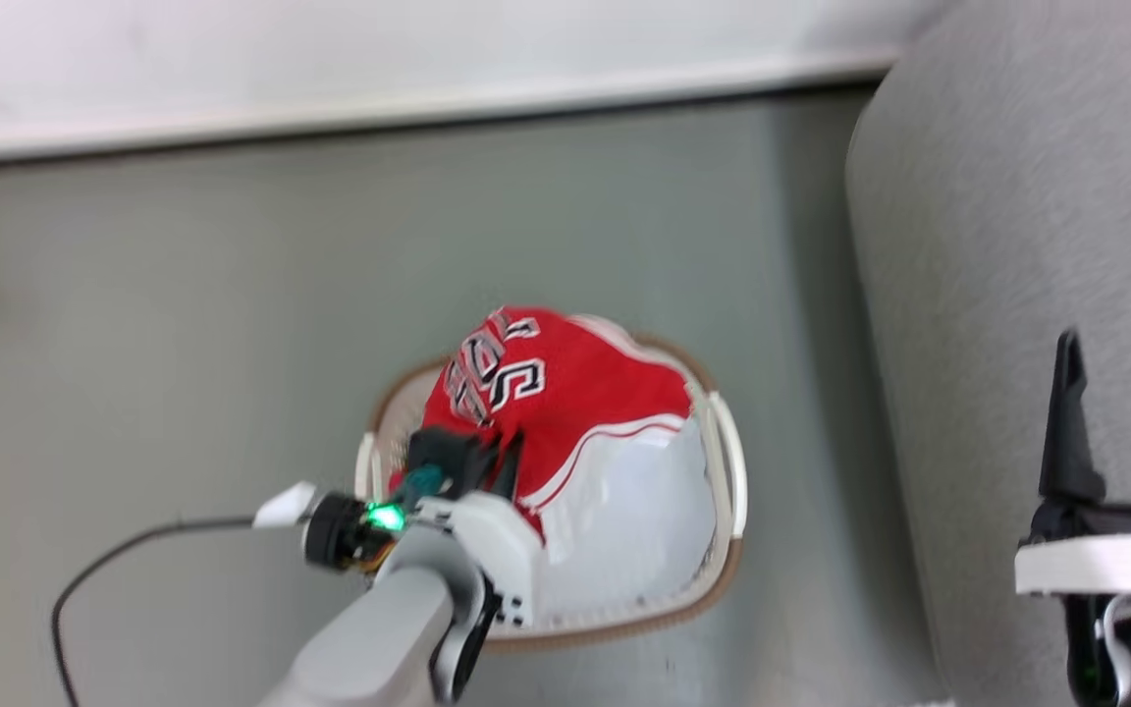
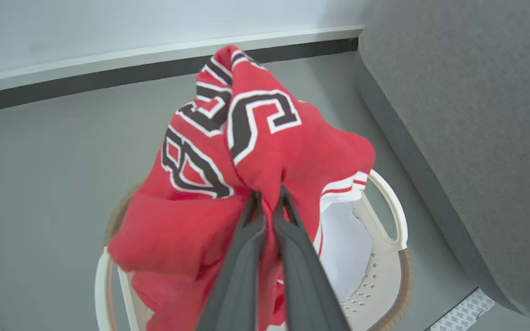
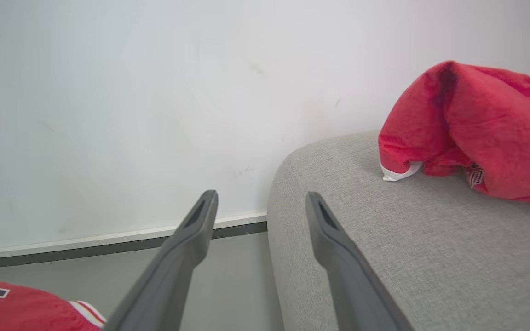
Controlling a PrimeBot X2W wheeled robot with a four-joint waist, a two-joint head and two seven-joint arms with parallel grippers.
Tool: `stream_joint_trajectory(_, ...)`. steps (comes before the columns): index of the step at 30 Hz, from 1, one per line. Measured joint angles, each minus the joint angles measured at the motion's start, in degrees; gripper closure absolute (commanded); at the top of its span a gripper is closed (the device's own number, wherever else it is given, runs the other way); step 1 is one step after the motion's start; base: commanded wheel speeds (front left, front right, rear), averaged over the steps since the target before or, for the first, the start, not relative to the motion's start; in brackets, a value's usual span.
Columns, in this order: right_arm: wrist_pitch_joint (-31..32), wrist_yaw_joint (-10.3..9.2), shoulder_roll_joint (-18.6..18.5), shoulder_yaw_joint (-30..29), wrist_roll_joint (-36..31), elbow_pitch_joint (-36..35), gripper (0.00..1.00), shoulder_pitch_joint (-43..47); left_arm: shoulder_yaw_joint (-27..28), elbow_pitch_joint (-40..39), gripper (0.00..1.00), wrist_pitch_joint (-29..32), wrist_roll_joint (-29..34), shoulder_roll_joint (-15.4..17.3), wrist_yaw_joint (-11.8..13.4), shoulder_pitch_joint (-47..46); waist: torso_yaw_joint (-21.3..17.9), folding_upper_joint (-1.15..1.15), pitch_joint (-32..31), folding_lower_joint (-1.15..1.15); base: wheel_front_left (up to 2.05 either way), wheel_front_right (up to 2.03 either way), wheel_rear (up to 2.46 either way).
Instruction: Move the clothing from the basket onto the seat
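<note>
Clothing (image 1: 575, 393) fills the far and left part of the basket (image 1: 727, 462), a bright red jersey bunched up with its black, white-outlined numerals showing. The near right part of the basket holds something smooth and white (image 1: 624, 520); whether that is cloth or lining cannot be told. The basket stands on the grey floor (image 1: 183, 344) just beside the seat (image 1: 1017, 245). In the left wrist view the jersey is drawn into a peak that points away from the fingers toward the wall, its long axis running from the pinch to that tip, and the lower folds hang inside the rim. The left gripper (image 2: 269, 193) is closed tight on a fold at the jersey's middle, red fabric bulging on both sides of the fingertips. The right gripper (image 3: 261, 200) stands wide apart with nothing between its fingers, over the seat's rounded edge. A second red garment (image 3: 486, 133) lies crumpled on the seat, well beyond those fingertips.
</note>
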Motion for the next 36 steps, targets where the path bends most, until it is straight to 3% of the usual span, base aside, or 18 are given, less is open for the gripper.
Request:
stream_joint_trajectory(8,0.0,-0.01,0.0,1.1,-0.23,2.26,0.0,5.85,2.69,-15.03,1.0,-0.51,-1.79,5.88,3.34,9.62,0.03,0.0,-10.77,-0.01,0.0,0.0,0.0)
stream_joint_trajectory(24,0.0,-0.01,-0.02,4.79,-1.09,2.88,0.0,13.96,7.17,-43.74,1.0,2.43,-4.86,18.72,14.36,26.58,1.3,0.0,-27.43,-0.03,0.0,0.0,0.0)
stream_joint_trajectory(30,0.0,-0.01,-0.03,10.37,-2.2,0.58,0.0,13.67,7.17,-51.65,1.0,5.34,-4.66,23.3,15.88,28.35,1.76,0.0,-28.21,-0.02,0.0,0.0,0.0)
stream_joint_trajectory(33,0.0,-0.01,-0.32,16.25,-3.5,0.09,0.0,12.22,6.62,-54.9,1.0,6.75,-4.39,24.77,15.84,28.5,1.77,0.0,-28.24,-0.02,0.0,0.0,0.0)
stream_joint_trajectory(36,0.0,-0.01,-3.43,23.54,-3.56,0.02,0.0,9.09,5.61,-57.49,1.0,8.32,-3.97,25.91,15.28,28.4,1.75,0.0,-28.27,-0.01,0.0,0.0,0.0)
